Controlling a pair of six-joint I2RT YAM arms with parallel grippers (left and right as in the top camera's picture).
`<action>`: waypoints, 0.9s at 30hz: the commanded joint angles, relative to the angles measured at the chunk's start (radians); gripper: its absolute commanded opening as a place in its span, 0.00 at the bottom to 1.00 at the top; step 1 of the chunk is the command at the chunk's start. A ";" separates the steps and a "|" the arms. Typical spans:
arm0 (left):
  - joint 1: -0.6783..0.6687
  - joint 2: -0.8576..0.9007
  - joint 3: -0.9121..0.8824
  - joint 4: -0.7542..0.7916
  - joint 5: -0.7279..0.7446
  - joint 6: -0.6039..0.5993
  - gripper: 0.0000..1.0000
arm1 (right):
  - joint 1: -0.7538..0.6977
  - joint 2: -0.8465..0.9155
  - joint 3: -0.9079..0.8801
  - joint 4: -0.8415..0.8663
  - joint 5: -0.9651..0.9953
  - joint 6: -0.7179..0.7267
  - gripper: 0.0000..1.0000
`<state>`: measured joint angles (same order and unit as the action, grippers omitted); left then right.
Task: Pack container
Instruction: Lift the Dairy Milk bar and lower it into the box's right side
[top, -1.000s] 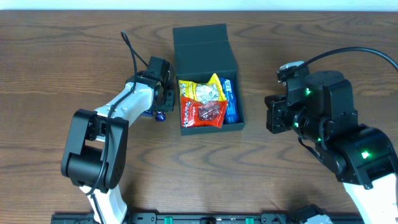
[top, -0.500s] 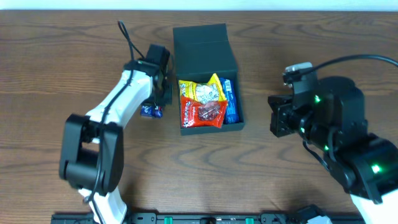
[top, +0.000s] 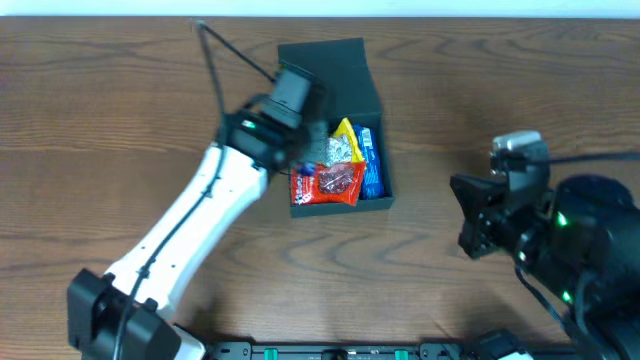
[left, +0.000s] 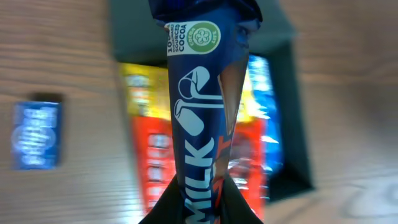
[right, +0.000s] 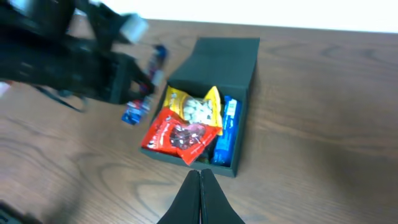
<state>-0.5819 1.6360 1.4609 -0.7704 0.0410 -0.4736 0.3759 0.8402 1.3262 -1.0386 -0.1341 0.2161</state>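
Sitting open near the middle of the table's far edge, the box (top: 330, 75) has its lid folded back toward that edge. A yellow packet (top: 345, 145), a red packet (top: 330, 185) and a blue packet (top: 371, 165) already cover most of its floor. The left hand (left: 200, 205) hangs over the box's left side, clamped on one end of a long blue chocolate bar (left: 202, 112).

The main risk is the drop. Let go too far left, the bar could catch the wall and tip out onto the table beside the small blue packet (left: 37, 134) lying there. Laid across the heaped packets, it may ride high and keep the lid from shutting. Coming down too low could nudge the box or crush the packets.

The right hand (right: 200, 196) is closed and empty, well apart toward the right edge.
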 joint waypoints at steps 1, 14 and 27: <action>-0.064 0.037 0.005 0.040 -0.034 -0.127 0.06 | -0.010 -0.050 0.000 -0.010 -0.031 -0.016 0.01; -0.222 0.258 0.005 0.221 -0.052 -0.380 0.06 | -0.010 -0.097 0.000 -0.047 -0.031 -0.020 0.02; -0.231 0.341 0.005 0.301 -0.075 -0.463 0.06 | -0.010 -0.097 0.000 -0.055 -0.031 -0.038 0.01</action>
<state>-0.8127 1.9545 1.4609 -0.4694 -0.0074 -0.9123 0.3759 0.7448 1.3262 -1.0885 -0.1616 0.1967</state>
